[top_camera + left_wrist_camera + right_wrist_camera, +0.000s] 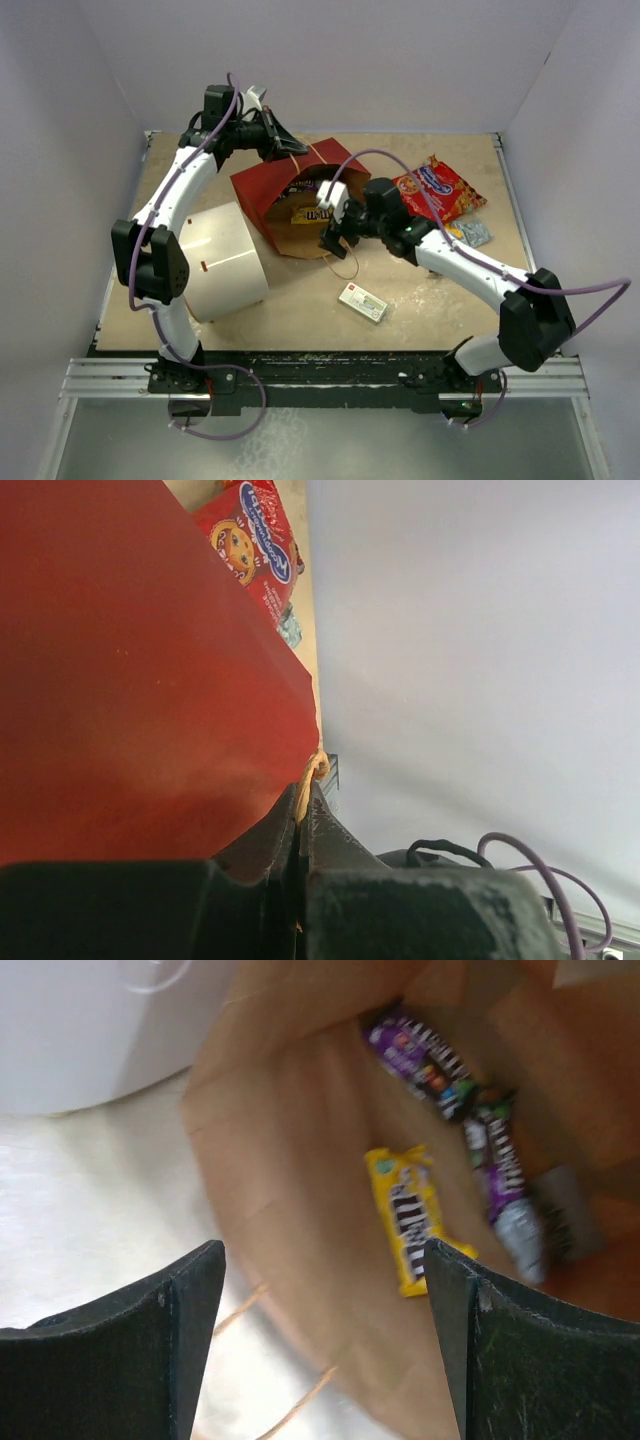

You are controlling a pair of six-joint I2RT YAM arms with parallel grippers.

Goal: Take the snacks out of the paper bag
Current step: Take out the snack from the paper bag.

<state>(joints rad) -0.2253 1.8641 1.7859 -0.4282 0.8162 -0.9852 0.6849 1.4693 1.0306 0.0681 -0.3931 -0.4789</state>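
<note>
I'm looking down on the table [420, 310], with the big white cylinder [225, 260] lying on its side at the left, touching the paper bag [265, 185] or just beside it. The bag lies tipped over near the middle, red outside up and its brown mouth facing my right arm.

Well to the right sits the red cookie bag [440, 190], already out on the tabletop.

My left gripper [303, 795] is clamped tight at the bag's far rim, where the twisted handle [315, 770] meets the paper. I judge that grip is there to hold the mouth up and steady the bag while the other arm reaches in.

My right gripper [320, 1255] hovers at the mouth with its jaws spread wide and nothing between them, lined up on the inside.

The snacks left inside lie on the lower wall: a yellow candy pack [410, 1220] nearest the opening, and two purple packets [425, 1060] deeper in. The yellow one looks the easiest next pick.

On the table outside lie a small white-and-green box [363, 301], near the bag's mouth, and a pale blue wrapper [475, 233] just near of the cookie bag.
</note>
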